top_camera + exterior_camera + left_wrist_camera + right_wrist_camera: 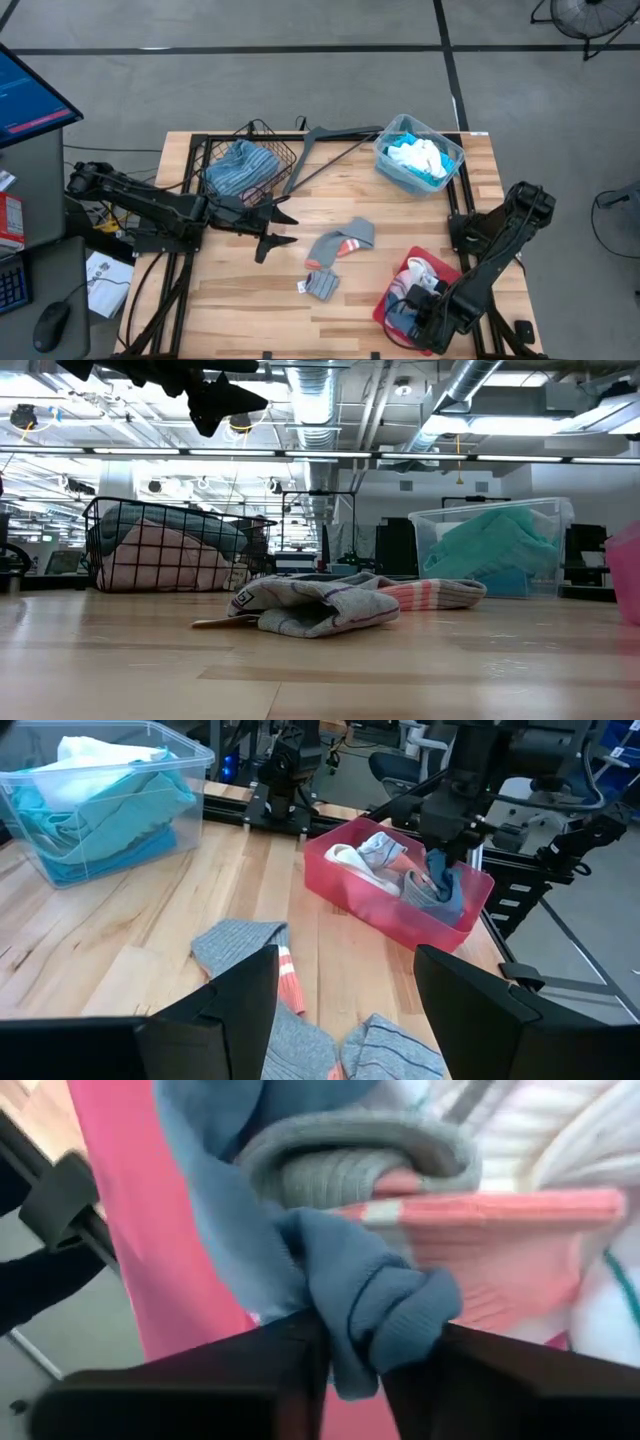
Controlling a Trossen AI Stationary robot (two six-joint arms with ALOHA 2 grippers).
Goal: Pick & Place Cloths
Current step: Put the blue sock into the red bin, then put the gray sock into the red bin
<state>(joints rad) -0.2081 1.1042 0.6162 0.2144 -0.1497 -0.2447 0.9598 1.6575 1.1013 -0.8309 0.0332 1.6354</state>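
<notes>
A grey sock with orange trim [342, 241] and a smaller grey sock [321, 285] lie flat on the table middle, also in the low view [320, 605]. My left gripper [277, 226] is open and hovers left of them; in its wrist view the sock with orange trim [240, 942] lies between and beyond its fingers [345, 1010]. My right gripper [424, 306] is down in the red tray [449, 266], shut on a blue sock [370, 1310]. Other white and grey cloths [370, 855] lie in that tray. My right gripper pinches a bunched fold of the blue knit sock [375, 1330] between its two fingers, coming from above and pointing down. The sock hangs below the fingers [442, 890], its lower end among the cloths in the red tray.
A black wire basket [283, 150] with a blue-grey striped cloth [240, 168] stands far left. A clear bin [452, 147] with turquoise and white cloths is far right. A dark grey hanger [330, 150] lies between them. Bare wood shows along the near edge.
</notes>
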